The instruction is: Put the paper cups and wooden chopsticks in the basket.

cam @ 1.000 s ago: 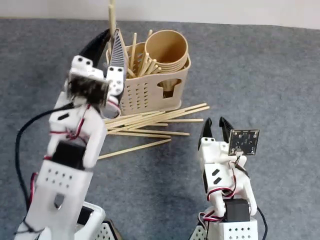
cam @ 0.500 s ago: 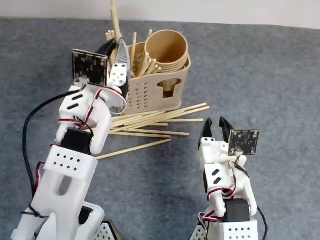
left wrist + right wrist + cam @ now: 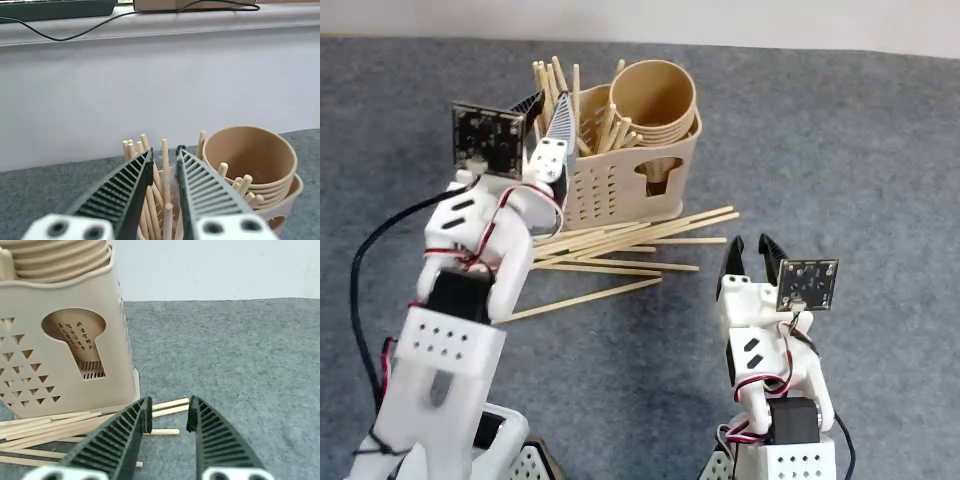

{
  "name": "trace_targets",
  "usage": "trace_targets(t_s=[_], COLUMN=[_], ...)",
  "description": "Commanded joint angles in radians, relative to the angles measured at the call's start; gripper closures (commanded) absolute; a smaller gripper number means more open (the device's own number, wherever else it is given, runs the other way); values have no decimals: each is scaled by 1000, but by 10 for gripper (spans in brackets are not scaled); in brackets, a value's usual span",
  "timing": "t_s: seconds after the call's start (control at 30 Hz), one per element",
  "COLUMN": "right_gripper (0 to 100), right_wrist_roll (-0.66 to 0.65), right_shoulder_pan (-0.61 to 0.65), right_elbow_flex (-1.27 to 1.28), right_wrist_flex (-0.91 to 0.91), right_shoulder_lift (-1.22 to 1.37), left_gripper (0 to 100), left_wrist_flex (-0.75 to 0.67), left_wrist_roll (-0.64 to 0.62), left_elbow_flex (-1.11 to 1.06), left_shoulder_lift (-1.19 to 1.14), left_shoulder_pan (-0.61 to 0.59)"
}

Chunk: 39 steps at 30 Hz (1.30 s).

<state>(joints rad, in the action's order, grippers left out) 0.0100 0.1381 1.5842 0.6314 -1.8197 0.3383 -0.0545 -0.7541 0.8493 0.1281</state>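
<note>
Left gripper above basket, fingers narrowly parted, hiding lower ends of standing chopsticks. Right gripper spread over loose chopsticks; paper cups partly cropped.

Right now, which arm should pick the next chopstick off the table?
Right. The right tool sits open, low beside the loose chopsticks; the left tool is up over the basket.

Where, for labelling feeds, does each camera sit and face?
High view: fixed overhead, facing down at the grey table; both white arms show.
Left wrist view: on the left arm, facing across the beige perforated plastic basket; own black jaws show.
Right wrist view: on the right arm, facing the basket's side; own jaws show.
All share the basket and brown paper cups.
</note>
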Motion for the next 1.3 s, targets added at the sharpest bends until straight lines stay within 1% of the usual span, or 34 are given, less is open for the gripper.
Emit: trace_targets(t_s=[0.0, 0.07, 0.23, 0.4, 0.47, 0.57, 0.73, 0.83, 0.93, 1.03, 1.13, 1.27], right_gripper=[875, 875, 875, 875, 875, 875, 875, 875, 875, 875, 875, 875], right_wrist_roll=[-12, -12, -12, -12, -12, -12, -12, -12, -12, -12, -11, -9], right_shoulder_pan=[-10, -10, -10, -10, -10, -10, -10, -10, -12, -24, -67, -73], right_elbow_flex=[-5, -5, -7, -7, -7, -7, -7, -7, -8, -10, -12, -12], right_wrist_flex=[-33, -33, -33, -33, -33, -33, -33, -33, -33, -33, -33, -33], right_shoulder_lift=[-5, -5, -5, -5, -5, -5, -5, -5, -5, -5, -5, -5], left_gripper=[905, 905, 905, 902, 905, 905, 905, 905, 905, 905, 905, 902], left_wrist_flex=[84, 149, 338, 532, 589, 663, 675, 678, 681, 681, 683, 677], left_wrist_roll=[-3, -2, 91, 95, 114, 210, 227, 292, 299, 305, 351, 393], left_elbow_flex=[10, 8, 5, 5, 5, 2, -81, -119, -131, -104, -50, 28], left_shoulder_lift=[82, 119, 193, 228, 228, 222, 220, 220, 194, 90, -67, -268], left_shoulder_pan=[-7, -2, -1, 1, 31, 101, 163, 185, 200, 202, 202, 202])
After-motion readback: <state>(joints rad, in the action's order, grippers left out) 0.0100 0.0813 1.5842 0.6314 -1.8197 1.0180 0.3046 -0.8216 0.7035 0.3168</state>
